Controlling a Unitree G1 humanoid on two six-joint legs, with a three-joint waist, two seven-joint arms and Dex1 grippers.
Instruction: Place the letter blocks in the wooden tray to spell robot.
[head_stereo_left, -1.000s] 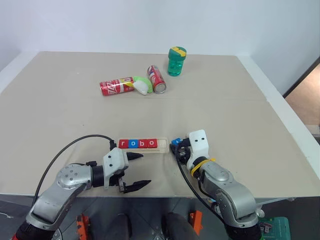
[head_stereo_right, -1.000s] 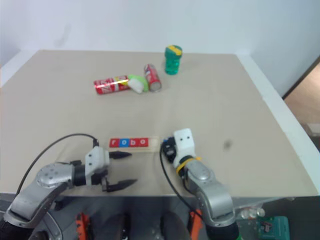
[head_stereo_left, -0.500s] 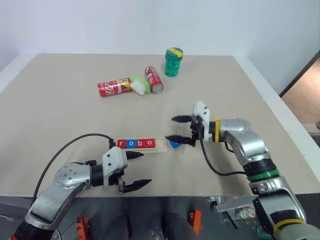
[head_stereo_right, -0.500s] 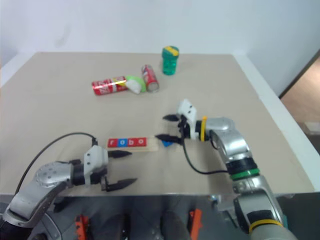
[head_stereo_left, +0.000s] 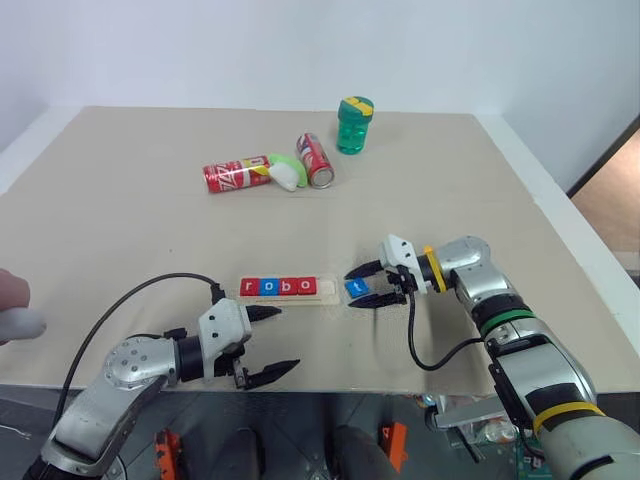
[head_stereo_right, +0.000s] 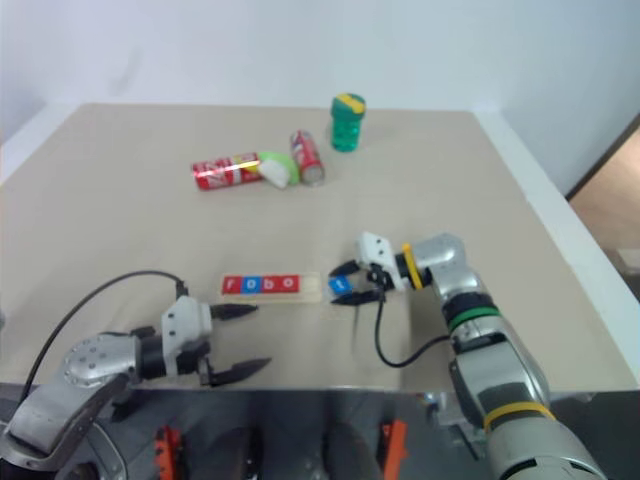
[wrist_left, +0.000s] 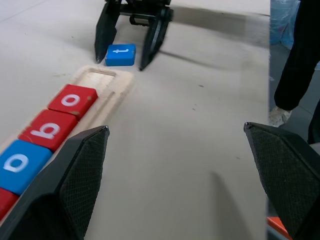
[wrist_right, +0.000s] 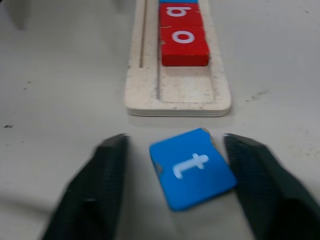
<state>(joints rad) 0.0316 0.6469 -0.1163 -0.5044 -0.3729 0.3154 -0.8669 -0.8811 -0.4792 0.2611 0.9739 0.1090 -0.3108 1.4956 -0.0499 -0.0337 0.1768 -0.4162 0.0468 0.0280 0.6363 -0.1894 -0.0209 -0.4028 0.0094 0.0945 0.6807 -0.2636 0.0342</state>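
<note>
The wooden tray (head_stereo_left: 327, 290) lies near the table's front and holds several letter blocks (head_stereo_left: 279, 287) reading r, o, b, o; its right end slot is bare. Just right of that end a blue t block (head_stereo_left: 357, 288) lies flat on the table, slightly askew. My right gripper (head_stereo_left: 355, 288) points left with its fingers on either side of the t block (wrist_right: 192, 167), open, with gaps to both fingers (wrist_right: 95, 185). My left gripper (head_stereo_left: 285, 338) hangs open in front of the tray's left half, nothing between its fingers. From the left wrist I see the tray end (wrist_left: 107, 92) and the t block (wrist_left: 120, 54).
Two red soda cans (head_stereo_left: 235, 175) (head_stereo_left: 314, 158) and a green-and-white object (head_stereo_left: 285, 172) lie at the back middle, beside a green bottle (head_stereo_left: 353, 124). A person's hand (head_stereo_left: 12, 305) shows at the far left edge. The table's front edge runs just under my left gripper.
My right arm swung out from near the front edge, then came down, and its fingers narrowed around the blue t block. A person's hand has appeared at the left. The left gripper stayed put.
</note>
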